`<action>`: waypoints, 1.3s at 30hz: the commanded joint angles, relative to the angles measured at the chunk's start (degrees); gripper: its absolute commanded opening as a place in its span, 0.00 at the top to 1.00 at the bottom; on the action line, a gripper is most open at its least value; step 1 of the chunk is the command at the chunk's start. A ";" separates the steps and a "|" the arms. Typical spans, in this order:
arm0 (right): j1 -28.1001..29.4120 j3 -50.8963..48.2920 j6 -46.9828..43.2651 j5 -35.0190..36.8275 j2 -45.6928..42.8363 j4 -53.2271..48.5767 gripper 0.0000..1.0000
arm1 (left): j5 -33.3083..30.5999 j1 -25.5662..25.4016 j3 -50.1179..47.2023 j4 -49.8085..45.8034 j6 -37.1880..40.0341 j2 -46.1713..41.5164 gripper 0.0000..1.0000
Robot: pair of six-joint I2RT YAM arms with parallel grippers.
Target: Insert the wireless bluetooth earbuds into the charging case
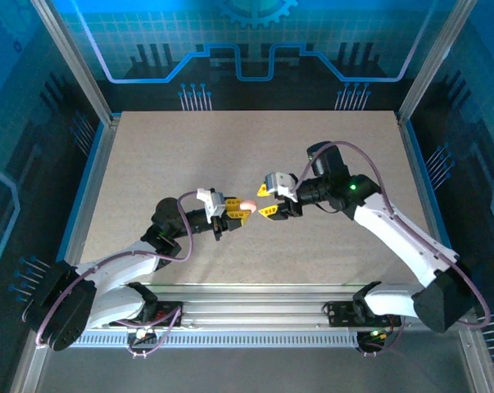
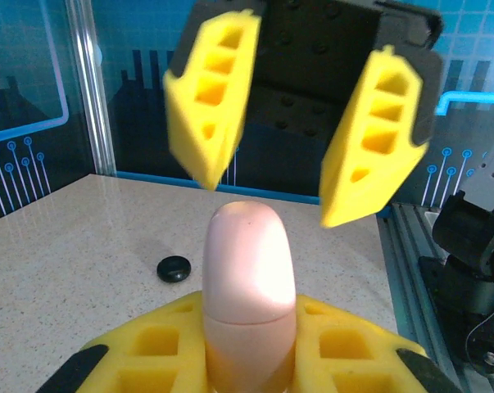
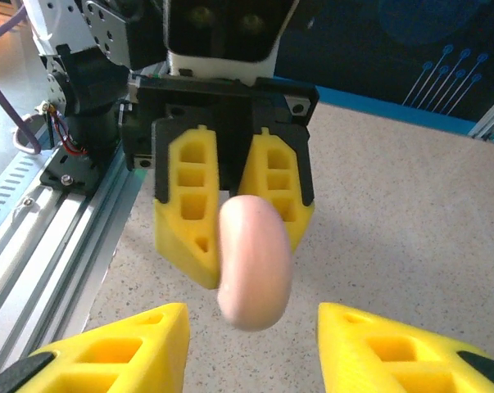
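From above, both arms reach in over the beige speckled desk (image 1: 165,155) and meet near its middle. The left hand (image 1: 237,214) points right with its yellow fingers closed on the pale pink charging case (image 1: 249,203), which sticks out past the fingertips, lifted off the desk. The right hand (image 1: 266,200) faces it from the other side. Its two yellow fingers are parted, one above and one below the case's free end as this view shows them, very near it. Whether they touch it cannot be told from here.

In the left wrist view, the left hand's own fingers (image 2: 148,352) sit at the bottom, clamped on the lower half of the case (image 2: 248,278). A seam runs around the case just above the grip, and its rounded upper half stands free. Beyond it the right hand's fingers (image 2: 376,139) hang spread wide and slightly blurred, their tips just past the top of the case and clear of it. On the desk to the left, well apart from the case, lies a small black earbud piece (image 2: 174,268).

In the right wrist view, the right hand's own fingers (image 3: 107,356) stand apart at the bottom, with open space on each side of the case (image 3: 253,262) between them. They hold nothing. Opposite, the left hand's fingers (image 3: 189,205) pinch the far end of the case. The metal rail (image 3: 42,246) at the desk's edge runs down the left.
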 commanded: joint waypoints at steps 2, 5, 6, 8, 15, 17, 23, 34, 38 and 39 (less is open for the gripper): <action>1.18 4.27 -2.51 -1.88 3.28 -3.77 0.57 | 2.04 0.00 1.48 1.92 1.12 -0.13 0.83; 1.36 4.99 -3.66 -3.62 4.43 -4.51 0.60 | 2.11 0.00 1.52 1.91 1.12 -0.05 0.83; 1.47 5.29 -3.92 -3.94 4.86 -4.82 0.62 | 2.11 0.00 1.55 1.88 1.10 -0.04 0.83; 1.81 5.88 -4.69 -4.25 5.55 -5.78 0.65 | 2.26 0.02 1.55 1.87 1.12 -0.04 0.83; 2.72 6.44 -5.78 -3.50 6.59 -6.73 0.72 | 2.46 0.02 1.67 2.15 0.74 0.14 0.83; 2.72 6.44 -5.89 -3.37 6.49 -6.68 0.74 | 2.58 0.00 1.70 2.16 0.75 0.16 0.83; 2.87 6.27 -6.13 -1.62 5.46 -6.85 0.83 | 2.11 0.00 1.61 2.01 0.99 -0.01 0.80; 2.90 5.76 -6.70 0.17 4.49 -8.25 0.89 | 1.14 0.04 1.73 1.29 1.43 0.13 0.75; 2.59 5.13 -6.85 1.25 4.04 -8.69 0.90 | -1.29 0.03 1.06 1.79 1.65 0.08 0.47; 2.43 5.04 -6.87 1.72 3.88 -9.04 0.89 | -2.16 0.00 0.91 1.81 1.82 0.01 0.40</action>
